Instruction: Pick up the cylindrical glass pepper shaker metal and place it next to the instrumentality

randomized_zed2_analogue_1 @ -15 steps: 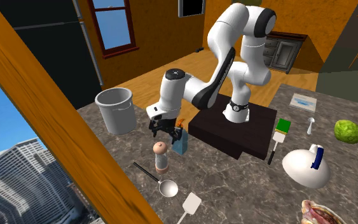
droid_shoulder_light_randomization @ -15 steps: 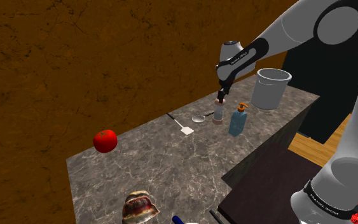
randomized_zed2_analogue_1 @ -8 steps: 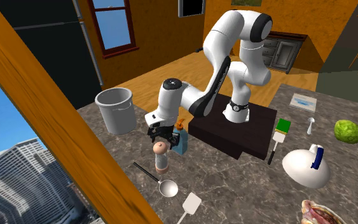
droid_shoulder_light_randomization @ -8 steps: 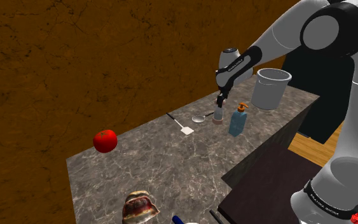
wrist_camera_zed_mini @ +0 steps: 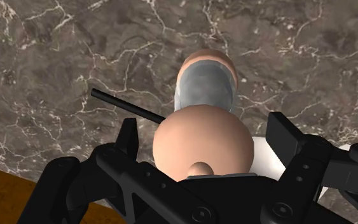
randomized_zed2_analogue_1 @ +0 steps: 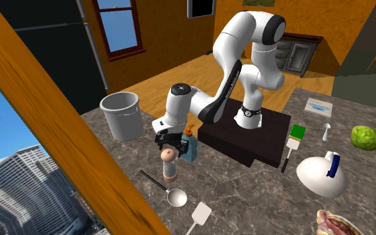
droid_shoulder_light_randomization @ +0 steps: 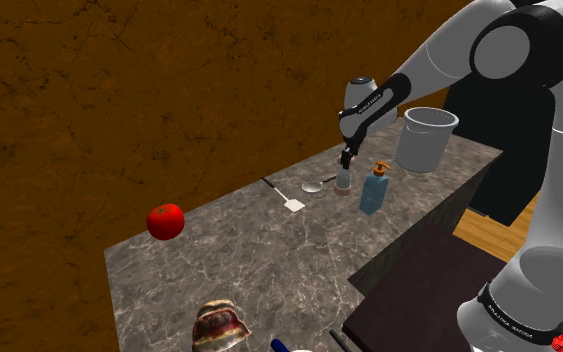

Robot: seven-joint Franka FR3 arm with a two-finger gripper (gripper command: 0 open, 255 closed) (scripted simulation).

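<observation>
The gripper [wrist_camera_zed_mini: 208,132] stands open astride the pepper shaker [wrist_camera_zed_mini: 204,89], probably light, stiff, slippery and breakable, best clasped around its rounded top.

Noted dark veined polished stone finish on surface [wrist_camera_zed_mini: 56,57]; shaker [wrist_camera_zed_mini: 203,121] with translucent glassy body, smooth matt cap.

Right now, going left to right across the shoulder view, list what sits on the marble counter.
Red round tomato → brown ridged shell-like object → flat white spatula with dark handle → cylindrical glass pepper shaker with tan cap → blue soap bottle with orange pump → grey bucket.
</observation>
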